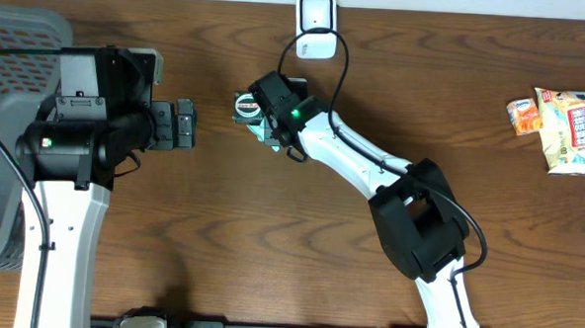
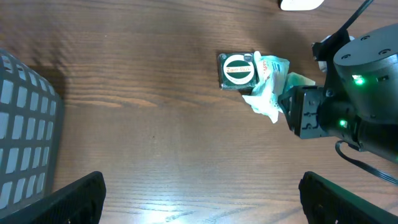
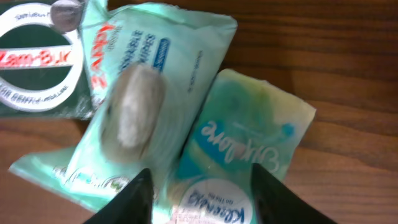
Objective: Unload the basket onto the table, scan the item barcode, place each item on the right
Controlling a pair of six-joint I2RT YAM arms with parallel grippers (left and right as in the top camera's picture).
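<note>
Three items lie in a cluster at the back centre: a green Zam-Buk tin (image 1: 247, 106) (image 3: 37, 68), a pale green wipes pack (image 3: 143, 106) (image 2: 268, 87) and a teal Kleenex tissue pack (image 3: 249, 137). My right gripper (image 3: 202, 196) (image 1: 267, 120) is down on the cluster. Its two black fingers press the sides of the Kleenex pack's near end, which fills the gap between them. The white scanner (image 1: 316, 27) stands at the table's back edge, just behind. My left gripper (image 1: 183, 125) (image 2: 202, 199) hovers wide open to the left, holding nothing.
A grey basket (image 1: 7, 122) (image 2: 25, 143) sits at the left edge beside the left arm. A yellow snack bag (image 1: 569, 130) and a small orange packet (image 1: 523, 116) lie at the far right. The right arm's own black cable runs over it.
</note>
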